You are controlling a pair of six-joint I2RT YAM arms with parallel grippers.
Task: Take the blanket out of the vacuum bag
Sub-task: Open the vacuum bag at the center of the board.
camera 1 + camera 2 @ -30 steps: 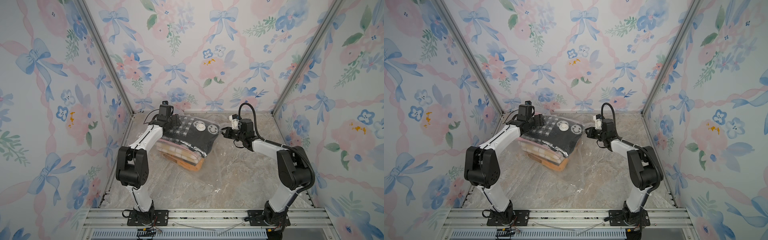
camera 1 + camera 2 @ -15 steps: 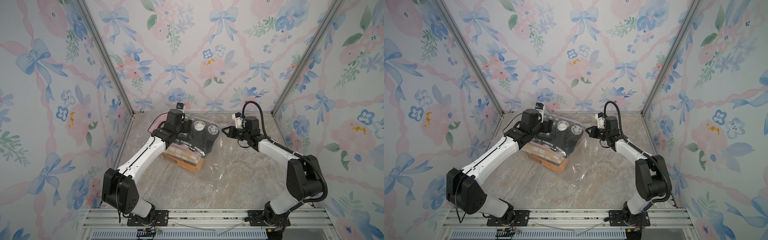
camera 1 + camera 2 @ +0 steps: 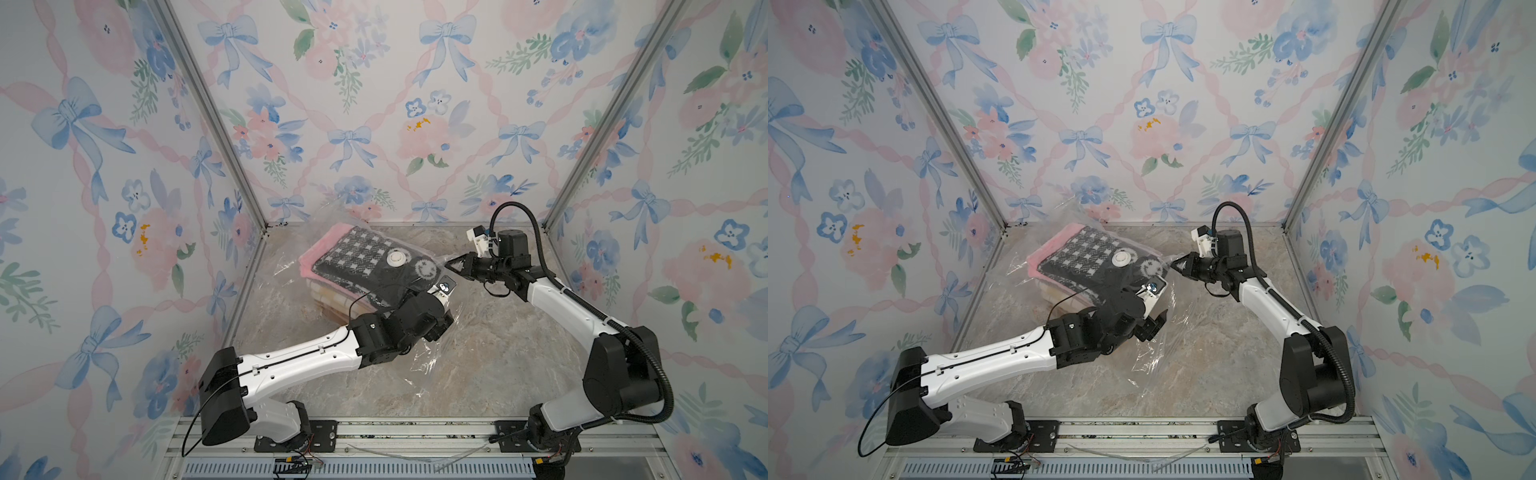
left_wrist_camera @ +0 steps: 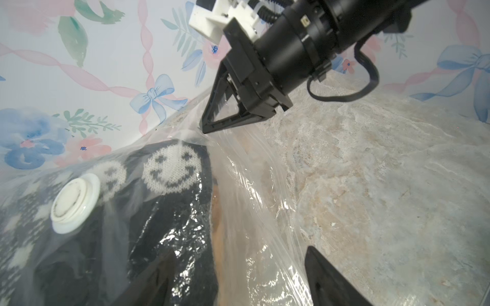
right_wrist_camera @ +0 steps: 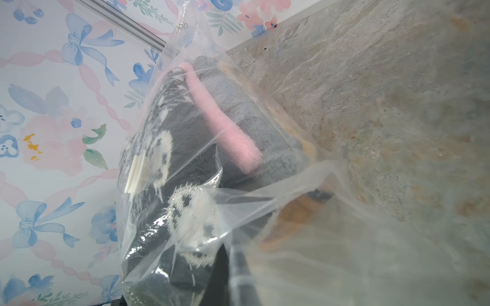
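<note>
over vacuum bag [image 3: 419, 362], left arm [image 3: 299, 365] outstretched, right jaws pinching film

Top views high, looking down, wrist views close, sharing vacuum bag [image 4: 169, 233], right wrist perhaps through it

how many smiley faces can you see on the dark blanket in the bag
2 on the dark blanket: a full smiley face near the right gripper, another beside the white valve cap. Folds may hide more.
</note>
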